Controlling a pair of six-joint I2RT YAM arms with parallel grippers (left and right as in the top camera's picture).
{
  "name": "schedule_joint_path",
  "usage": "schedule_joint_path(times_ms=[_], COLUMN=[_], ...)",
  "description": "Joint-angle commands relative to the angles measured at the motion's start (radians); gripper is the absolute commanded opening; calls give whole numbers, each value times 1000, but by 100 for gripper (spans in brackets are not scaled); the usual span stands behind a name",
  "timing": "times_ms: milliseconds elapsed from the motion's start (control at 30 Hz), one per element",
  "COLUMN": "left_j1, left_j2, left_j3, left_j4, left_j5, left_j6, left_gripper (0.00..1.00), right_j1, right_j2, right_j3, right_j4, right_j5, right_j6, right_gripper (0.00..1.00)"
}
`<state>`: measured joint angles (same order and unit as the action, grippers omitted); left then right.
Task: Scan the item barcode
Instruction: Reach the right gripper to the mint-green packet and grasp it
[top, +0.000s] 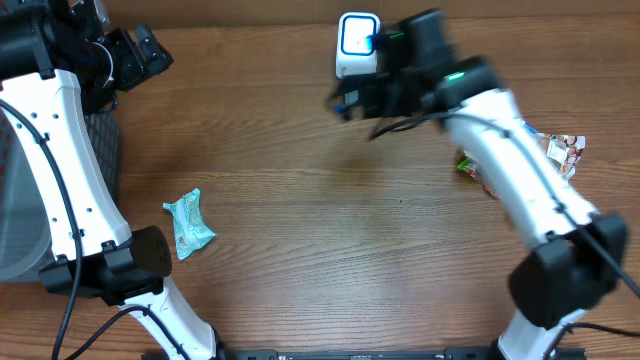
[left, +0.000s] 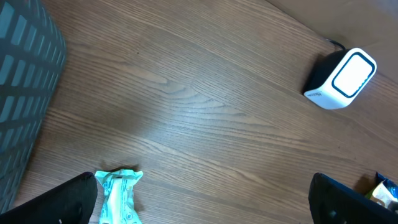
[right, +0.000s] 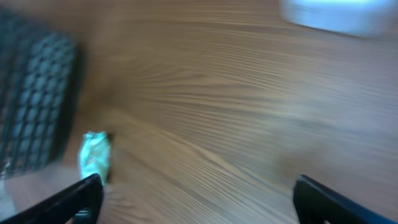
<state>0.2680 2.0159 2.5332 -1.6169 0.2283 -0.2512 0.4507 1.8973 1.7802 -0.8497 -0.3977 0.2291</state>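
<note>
Field notes, bases outward.

- Noted teal packet flat on the table, left of centre, nearest the arm bases. Touching neither gripper, well apart from both. Crumpled; no barcode legible in any view.
- Logged same packet at the bottom edge of the left wrist view and low left in the right wrist view, lying loose on the wood.
- Farther out on the right: spotted a small pile of packs, partly hidden behind the right arm. Print too small to read.
- At the left edge: recorded a mesh basket, well apart from the packet.
- Past the basket, far left corner: found the left gripper raised, fingers spread wide, nothing between them.
- Toward far centre: found the right gripper raised off the table, just beside the scanner. Fingers wide apart, holding nothing. Wrist view blurred.
- Farthest: marked the scanner, white with a blue-rimmed window, standing on the table at the back edge, well apart from the packet.
</note>
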Motion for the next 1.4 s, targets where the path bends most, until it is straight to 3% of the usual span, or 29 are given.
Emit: schedule_joint_path(times_ms=[0,267,467,767,967,1367], left_j1=[-7,-7,-7,-7,-7,-7], left_j2=[-15,-15,-15,-15,-15,-15], left_j3=[15,15,15,15,15,15], left_j4=[0,0,0,0,0,0], left_j5=[-2,-3,-2,-2,-2,-3], left_j6=[20,20,19,20,20,20], left_gripper=[100,100,100,100,100,100], right_j1=[160,413,555,573,575,575], right_j2=[107,294,379,436,484,505], right_j3=[5,5,6,16,16,16], right_j4=[80,334,453,399,460,551], right_j5=[-24,-99,-97,-3,91,150], right_j6=[11,-24,-23,-152,-152,-185], right_gripper=[100,99,92,85,82,39])
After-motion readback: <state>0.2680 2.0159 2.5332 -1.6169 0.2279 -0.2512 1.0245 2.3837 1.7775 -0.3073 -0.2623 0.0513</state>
